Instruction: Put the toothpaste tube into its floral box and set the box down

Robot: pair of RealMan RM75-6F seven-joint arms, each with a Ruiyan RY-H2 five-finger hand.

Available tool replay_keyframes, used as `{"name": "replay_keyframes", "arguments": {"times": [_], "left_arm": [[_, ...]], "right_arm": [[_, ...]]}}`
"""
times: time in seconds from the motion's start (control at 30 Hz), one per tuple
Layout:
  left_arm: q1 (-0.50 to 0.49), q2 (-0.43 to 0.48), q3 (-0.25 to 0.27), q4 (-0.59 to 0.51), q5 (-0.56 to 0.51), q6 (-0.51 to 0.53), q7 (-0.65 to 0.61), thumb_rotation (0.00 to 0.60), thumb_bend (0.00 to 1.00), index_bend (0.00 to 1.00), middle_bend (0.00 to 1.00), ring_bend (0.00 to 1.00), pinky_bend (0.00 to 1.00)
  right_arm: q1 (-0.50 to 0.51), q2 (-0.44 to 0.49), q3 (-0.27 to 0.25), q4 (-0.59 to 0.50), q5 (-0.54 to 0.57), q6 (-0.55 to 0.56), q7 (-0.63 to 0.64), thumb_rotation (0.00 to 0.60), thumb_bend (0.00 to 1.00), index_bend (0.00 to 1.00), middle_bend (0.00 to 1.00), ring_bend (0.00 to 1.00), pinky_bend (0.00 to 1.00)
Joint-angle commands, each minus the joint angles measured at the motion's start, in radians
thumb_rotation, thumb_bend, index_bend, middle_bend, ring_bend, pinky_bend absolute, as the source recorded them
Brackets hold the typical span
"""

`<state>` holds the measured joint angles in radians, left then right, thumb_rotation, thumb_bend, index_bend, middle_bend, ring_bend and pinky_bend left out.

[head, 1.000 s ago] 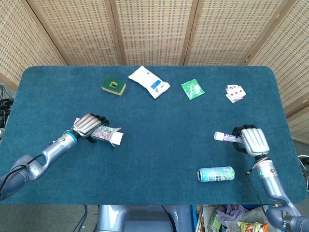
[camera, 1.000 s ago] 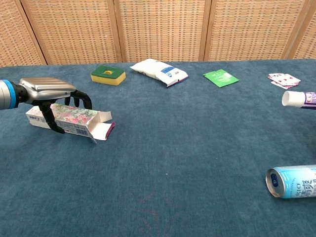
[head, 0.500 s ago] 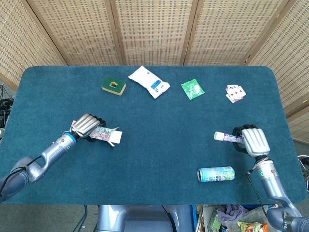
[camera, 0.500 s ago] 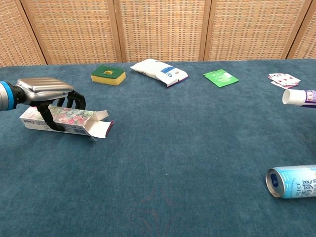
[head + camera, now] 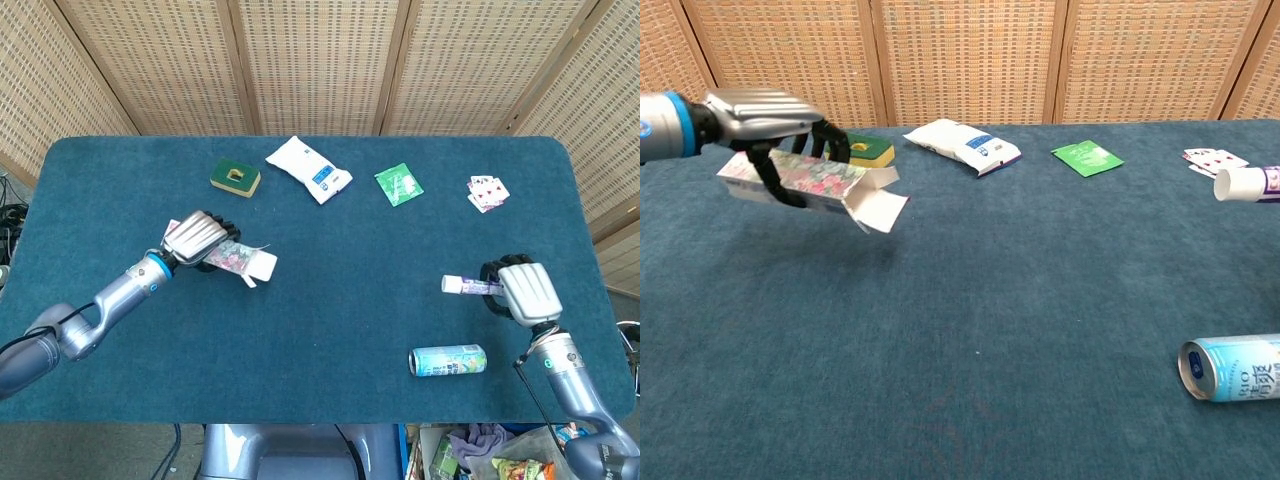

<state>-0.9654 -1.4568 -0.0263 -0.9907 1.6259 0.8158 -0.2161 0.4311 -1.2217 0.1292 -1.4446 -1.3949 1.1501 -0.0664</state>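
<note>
Gripping the floral box at left of frame, the left hand holds it above the worktop; the right hand clasps the toothpaste tube.

left robot hand raised, fingers curled; right robot hand clenched, also raised

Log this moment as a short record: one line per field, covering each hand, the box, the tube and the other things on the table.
left hand: holds the floral box lifted off the table, flap open toward the middle
right hand: holds the toothpaste tube, cap end pointing toward the box
tube in box: not yet
can: lying on its side near the right hand
far side: sponge, white packet, green sachet, playing cards
</note>
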Motion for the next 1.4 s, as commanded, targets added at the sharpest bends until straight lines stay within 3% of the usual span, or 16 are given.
{"name": "replay_keyframes", "arguments": {"times": [0.03, 0.33, 0.57, 0.97, 1.4], "left_arm": [[-0.07, 0.015, -0.056, -0.06, -0.04, -0.073, 0.053, 0.6, 0.26, 0.44, 0.42, 0.41, 0.46], [-0.233, -0.057, -0.174, -0.078, -0.144, -0.222, 0.187, 0.6, 0.26, 0.44, 0.42, 0.41, 0.46], [-0.346, -0.132, -0.241, -0.063, -0.242, -0.302, 0.331, 0.6, 0.26, 0.44, 0.42, 0.41, 0.45], [-0.441, -0.288, -0.298, 0.0, -0.425, -0.312, 0.462, 0.6, 0.26, 0.44, 0.42, 0.41, 0.43], [-0.504, -0.362, -0.322, 0.043, -0.567, -0.299, 0.536, 0.6, 0.26, 0.45, 0.42, 0.41, 0.43]], "right_arm": [[0.018, 0.076, 0.017, -0.106, 0.029, -0.027, -0.093, 0.6, 0.47, 0.59, 0.57, 0.38, 0.32], [0.062, 0.173, 0.064, -0.304, 0.196, -0.092, -0.274, 0.6, 0.47, 0.6, 0.57, 0.39, 0.32], [0.092, 0.186, 0.082, -0.367, 0.322, -0.097, -0.366, 0.6, 0.47, 0.6, 0.58, 0.39, 0.32], [0.121, 0.185, 0.082, -0.394, 0.392, -0.093, -0.404, 0.6, 0.47, 0.6, 0.58, 0.39, 0.32], [0.134, 0.171, 0.058, -0.405, 0.409, -0.074, -0.437, 0.6, 0.47, 0.6, 0.58, 0.4, 0.32]]}}
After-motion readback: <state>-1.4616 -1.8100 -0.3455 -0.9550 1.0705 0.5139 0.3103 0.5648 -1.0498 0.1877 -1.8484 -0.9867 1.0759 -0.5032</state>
